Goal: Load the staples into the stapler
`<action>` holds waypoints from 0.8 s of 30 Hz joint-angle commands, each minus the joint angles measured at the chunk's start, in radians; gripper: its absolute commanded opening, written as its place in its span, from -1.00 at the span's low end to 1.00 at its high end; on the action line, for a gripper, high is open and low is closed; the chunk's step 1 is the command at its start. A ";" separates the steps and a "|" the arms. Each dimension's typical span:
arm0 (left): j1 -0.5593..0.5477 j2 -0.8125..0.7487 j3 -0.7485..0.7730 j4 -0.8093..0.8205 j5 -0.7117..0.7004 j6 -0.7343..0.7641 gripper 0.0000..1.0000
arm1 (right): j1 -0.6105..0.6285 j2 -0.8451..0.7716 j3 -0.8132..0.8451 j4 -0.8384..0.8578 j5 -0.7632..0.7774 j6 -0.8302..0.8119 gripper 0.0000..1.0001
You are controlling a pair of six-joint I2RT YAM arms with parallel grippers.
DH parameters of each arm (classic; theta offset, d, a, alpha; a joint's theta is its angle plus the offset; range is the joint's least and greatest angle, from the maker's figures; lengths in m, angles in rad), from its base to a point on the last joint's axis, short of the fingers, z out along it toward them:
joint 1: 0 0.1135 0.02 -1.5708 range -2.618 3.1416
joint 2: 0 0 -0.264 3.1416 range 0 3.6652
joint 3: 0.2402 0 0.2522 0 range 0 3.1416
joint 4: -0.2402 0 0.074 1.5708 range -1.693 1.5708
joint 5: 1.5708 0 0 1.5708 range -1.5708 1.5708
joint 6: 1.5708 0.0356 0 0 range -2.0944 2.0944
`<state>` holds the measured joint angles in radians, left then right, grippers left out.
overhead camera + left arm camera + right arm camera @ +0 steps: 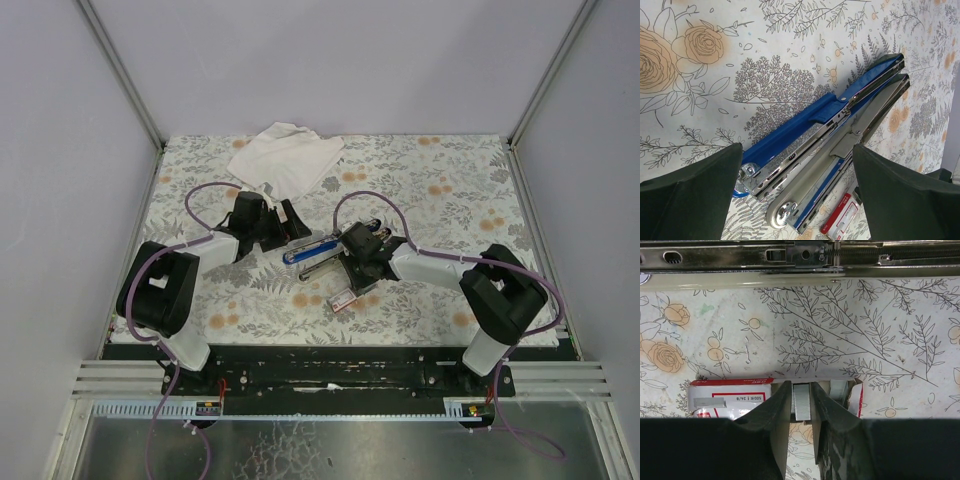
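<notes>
My staple box [730, 397], down at seven o'clock in the right wrist view, reads roughly "500 E | 24/8" in dark print on its white face. The white lettering on the red band just above is too small for me to read.

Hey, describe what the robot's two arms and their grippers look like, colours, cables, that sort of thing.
Both arms match: the left arm and right arm have bulky black joint housings joined by white links. A purple cable loops along each. The left gripper and right gripper are black, with matte dark, wedge-shaped fingers. No markings are legible.
</notes>
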<state>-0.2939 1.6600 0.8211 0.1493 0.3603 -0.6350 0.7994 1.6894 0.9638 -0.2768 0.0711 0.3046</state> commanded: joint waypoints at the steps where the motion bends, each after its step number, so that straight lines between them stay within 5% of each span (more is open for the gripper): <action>1: -0.005 0.010 0.023 0.050 0.012 0.017 0.79 | 0.010 0.010 0.004 0.018 0.041 0.010 -0.44; 18: -0.085 0.007 -0.084 0.066 0.063 0.008 0.78 | 0.011 -0.065 -0.005 -0.035 0.051 0.043 -0.47; 24: -0.148 -0.048 -0.151 0.078 0.097 -0.009 0.78 | 0.011 -0.124 -0.010 -0.061 0.059 0.051 -0.28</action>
<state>-0.3992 1.6482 0.7246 0.2096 0.4095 -0.6357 0.7994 1.6398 0.9524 -0.3130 0.0971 0.3393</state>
